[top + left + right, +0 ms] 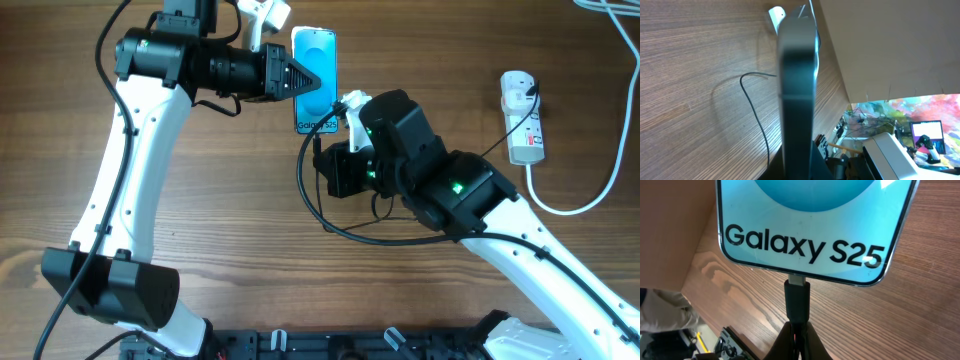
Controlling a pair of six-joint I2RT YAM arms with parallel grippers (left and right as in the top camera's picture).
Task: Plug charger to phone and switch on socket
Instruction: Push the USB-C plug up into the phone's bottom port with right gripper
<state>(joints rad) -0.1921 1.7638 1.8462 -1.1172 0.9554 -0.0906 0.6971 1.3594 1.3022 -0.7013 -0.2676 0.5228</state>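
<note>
The phone [314, 55] has a lit cyan screen and is held off the table by its left edge. My left gripper [300, 78] is shut on it; in the left wrist view the phone [797, 80] shows edge-on between the jaws [801, 167]. My right gripper [347, 108] is just below the phone's lower edge. In the right wrist view its fingers [797, 332] are shut on the charger's black connector [797, 300], whose tip meets the port under the "Galaxy S25" text on the phone [810, 220]. The charger's black plug [520, 95] sits in the white socket [526, 135] at the right.
The socket's thick white cord [590, 200] loops right and runs up to the far right corner. The thin black cable [758, 120] trails over the wooden table. The white piece near the phone's top is part of my left gripper.
</note>
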